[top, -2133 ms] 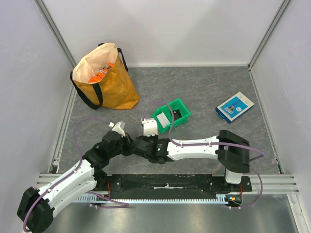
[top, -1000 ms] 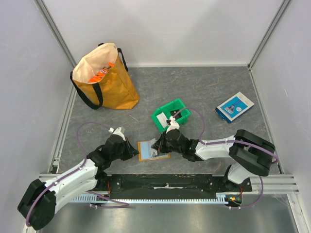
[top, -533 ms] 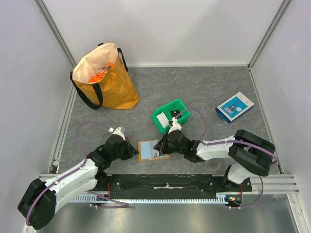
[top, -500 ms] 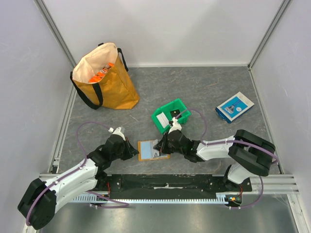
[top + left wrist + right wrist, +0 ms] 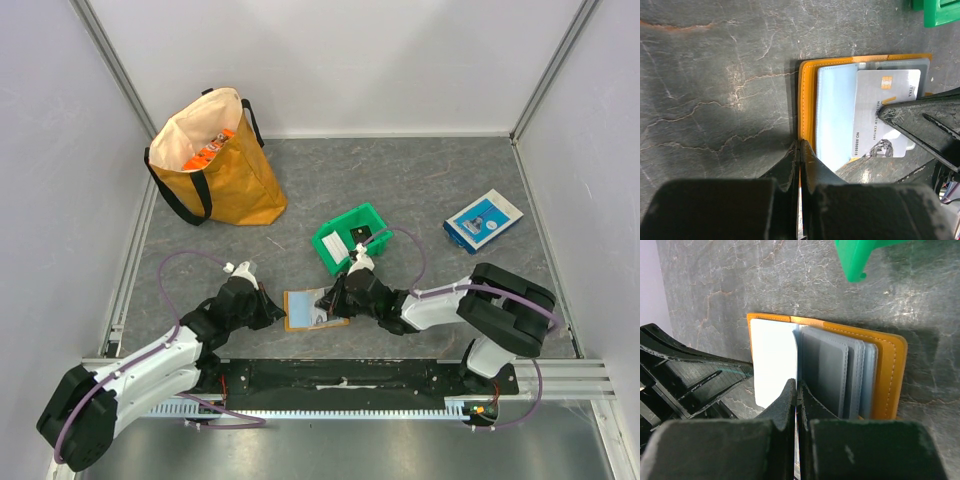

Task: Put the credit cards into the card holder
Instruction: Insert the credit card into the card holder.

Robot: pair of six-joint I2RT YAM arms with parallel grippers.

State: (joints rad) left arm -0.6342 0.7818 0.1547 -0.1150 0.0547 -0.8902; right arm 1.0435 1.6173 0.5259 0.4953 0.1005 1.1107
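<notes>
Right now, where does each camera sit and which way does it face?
Top external: above and behind the robot, looking down at the table; both arms show, left gripper and right gripper both at the open card holder.
Left wrist: on the left arm, looking past its shut jaws at the holder's orange edge and a white card; right gripper intrudes at right.
Right wrist: on the right arm, looking past its shut jaws at the holder's sleeves; left gripper shows at left.
Shared: both wrist views see the holder and the opposite gripper.
</notes>
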